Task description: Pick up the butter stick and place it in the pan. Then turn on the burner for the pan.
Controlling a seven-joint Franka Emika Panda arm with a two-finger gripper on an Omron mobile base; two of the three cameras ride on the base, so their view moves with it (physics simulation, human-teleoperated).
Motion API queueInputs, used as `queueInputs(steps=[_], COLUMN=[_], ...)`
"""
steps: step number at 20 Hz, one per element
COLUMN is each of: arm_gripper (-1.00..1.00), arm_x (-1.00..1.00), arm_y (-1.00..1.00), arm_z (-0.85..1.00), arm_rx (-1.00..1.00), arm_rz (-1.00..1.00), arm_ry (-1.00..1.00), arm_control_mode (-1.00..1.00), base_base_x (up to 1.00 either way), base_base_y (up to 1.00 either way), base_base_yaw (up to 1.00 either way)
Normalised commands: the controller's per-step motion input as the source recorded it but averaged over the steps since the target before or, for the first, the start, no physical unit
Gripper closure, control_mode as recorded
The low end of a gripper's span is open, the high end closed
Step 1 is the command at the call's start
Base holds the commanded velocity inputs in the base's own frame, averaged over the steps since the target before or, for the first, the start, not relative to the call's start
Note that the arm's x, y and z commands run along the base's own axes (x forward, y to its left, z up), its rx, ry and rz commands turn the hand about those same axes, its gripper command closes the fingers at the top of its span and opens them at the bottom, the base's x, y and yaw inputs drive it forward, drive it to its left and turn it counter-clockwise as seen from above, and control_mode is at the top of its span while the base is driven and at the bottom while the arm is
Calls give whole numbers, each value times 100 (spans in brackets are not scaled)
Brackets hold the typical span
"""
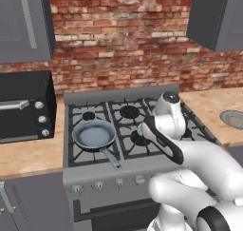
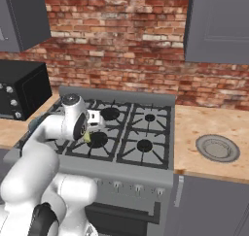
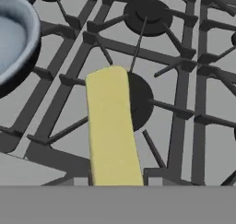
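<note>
The pale-yellow butter stick (image 3: 113,126) rises from the bottom of the hand view and hangs over the stove grates, above a front burner. In the right base view the butter stick (image 2: 87,137) is a small yellow tip under my gripper (image 2: 89,133), which is shut on it above the front left part of the stove. The pan (image 1: 93,134) sits on the front left burner, its bluish inside bare and its dark handle pointing toward the stove's front edge. The pan (image 3: 14,38) lies at the upper left of the hand view, beside the stick.
A row of burner knobs (image 1: 118,182) runs along the stove's front panel. A flat grey plate (image 2: 217,148) rests on the wooden counter to the right. A black oven (image 1: 23,106) stands on the left counter. Dark cabinets hang above both sides.
</note>
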Motion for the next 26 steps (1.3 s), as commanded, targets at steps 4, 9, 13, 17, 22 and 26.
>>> queueInputs(steps=[4,9,13,17,22,26], arm_gripper=[100,100,100,100,100,100], arm_x=[1,31,43,51,51,39], arm_y=[67,81,82,71,52,35], arm_z=[0,0,12,19,2,-1], arm_rx=[0,0,0,0,-1,-3], arm_rz=[11,5,1,0,0,0], arm_ry=[1,0,2,7,3,1], arm_control_mode=[-100,-100,-100,-100,-100,-100], base_base_x=[0,0,0,0,0,0], base_base_y=[0,0,0,0,0,0], base_base_yaw=[0,0,0,0,0,0])
